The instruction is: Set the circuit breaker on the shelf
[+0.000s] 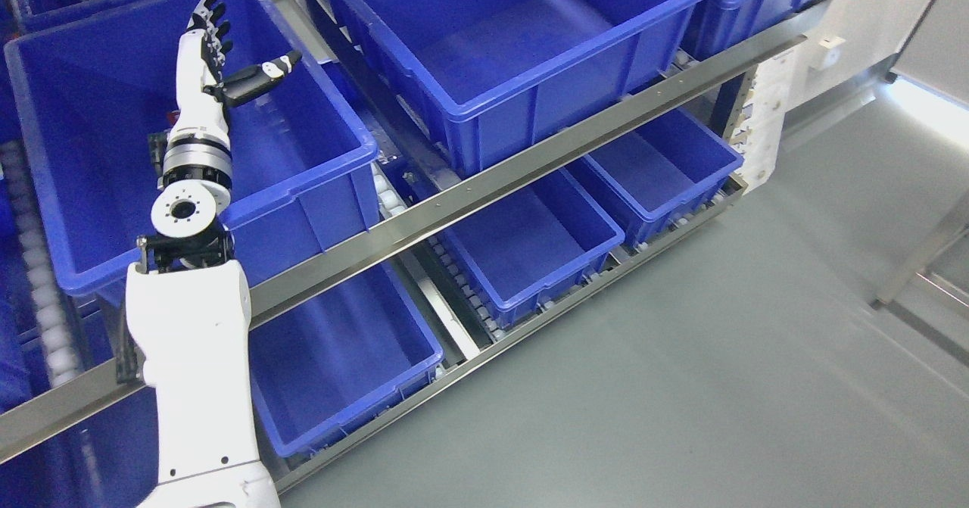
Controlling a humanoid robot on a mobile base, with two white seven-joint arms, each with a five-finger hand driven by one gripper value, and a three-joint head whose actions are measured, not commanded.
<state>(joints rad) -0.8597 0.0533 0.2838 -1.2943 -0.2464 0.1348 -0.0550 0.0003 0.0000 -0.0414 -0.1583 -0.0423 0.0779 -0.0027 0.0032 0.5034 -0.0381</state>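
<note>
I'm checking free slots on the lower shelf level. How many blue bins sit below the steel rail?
3: one at lower left, one in the middle, one at the right end. All look empty; more may be hidden at the far left, behind the arm.

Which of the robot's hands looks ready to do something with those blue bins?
The left hand: its arm reaches over the upper blue bin, fingers spread and holding nothing. The right arm is out of view. No circuit breaker shows.

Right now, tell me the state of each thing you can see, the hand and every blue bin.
Left hand: open, fingers spread, holding nothing, over the upper left bin.
Upper left bin: a bit of something red visible behind the hand.
Upper right bin: empty.
Three lower bins: empty.
Circuit breaker: not visible.
</note>
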